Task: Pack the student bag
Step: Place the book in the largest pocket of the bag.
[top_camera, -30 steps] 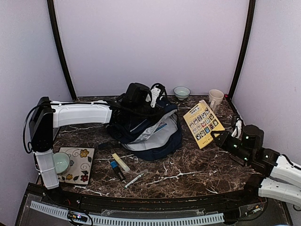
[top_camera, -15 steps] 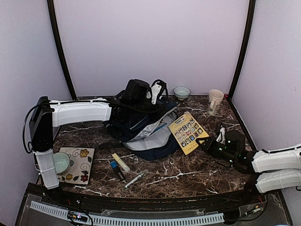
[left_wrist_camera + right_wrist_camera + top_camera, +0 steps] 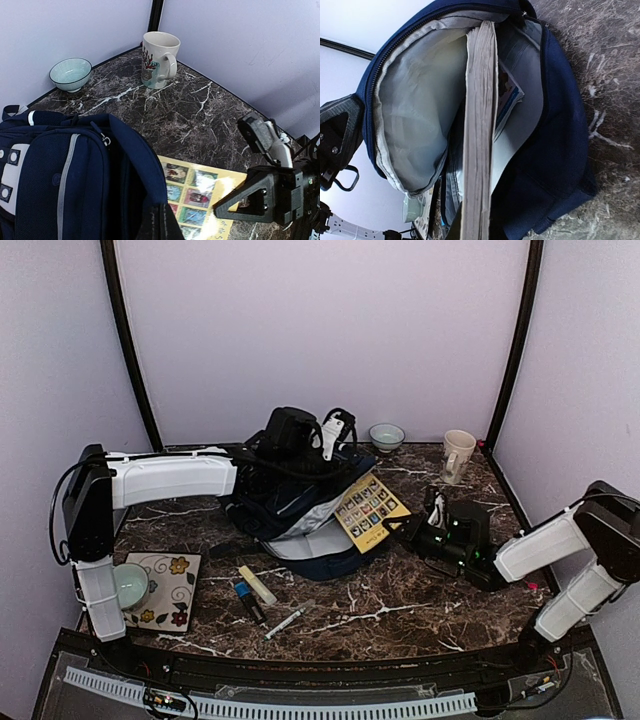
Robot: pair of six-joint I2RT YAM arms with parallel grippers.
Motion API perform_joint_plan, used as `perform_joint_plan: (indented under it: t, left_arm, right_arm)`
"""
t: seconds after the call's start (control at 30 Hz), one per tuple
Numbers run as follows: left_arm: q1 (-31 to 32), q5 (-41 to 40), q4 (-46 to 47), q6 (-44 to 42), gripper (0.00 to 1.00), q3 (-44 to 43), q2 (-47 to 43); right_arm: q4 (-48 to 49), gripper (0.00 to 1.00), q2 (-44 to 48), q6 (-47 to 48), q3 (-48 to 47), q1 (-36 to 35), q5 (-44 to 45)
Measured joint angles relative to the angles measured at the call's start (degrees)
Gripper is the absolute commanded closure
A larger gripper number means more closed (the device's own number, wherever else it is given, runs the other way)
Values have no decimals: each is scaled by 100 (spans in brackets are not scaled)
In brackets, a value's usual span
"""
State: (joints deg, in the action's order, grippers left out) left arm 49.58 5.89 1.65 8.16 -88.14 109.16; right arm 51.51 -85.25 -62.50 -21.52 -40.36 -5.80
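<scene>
The right claw (image 3: 398, 527), clamped on the yellow book (image 3: 368, 510), has swung it from beside the mug (image 3: 458, 452) to the mouth of the student bag (image 3: 310, 535), left of the mug. The left claw (image 3: 297, 465) pinches the bag's rim open, so sliding the book in looks next.

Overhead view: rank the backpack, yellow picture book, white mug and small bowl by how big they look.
1. student bag
2. yellow book
3. white mug
4. small bowl.

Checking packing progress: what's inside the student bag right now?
The student bag gapes open, showing grey lining, a thin illustrated booklet, and the yellow book edge-on at its mouth. Its bottom is hidden behind them.
</scene>
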Motion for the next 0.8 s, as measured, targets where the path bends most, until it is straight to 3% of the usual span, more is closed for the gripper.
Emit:
perform_joint_plan:
  t: [0.3, 0.8]
  left_arm:
    - [-42, 278, -50, 61, 100, -444, 210]
    - [-81, 1023, 120, 1058, 100, -474, 326]
  right_arm:
    - [-162, 100, -922, -57, -1303, -11, -299]
    - [-411, 100, -2785, 144, -3036, -13, -863]
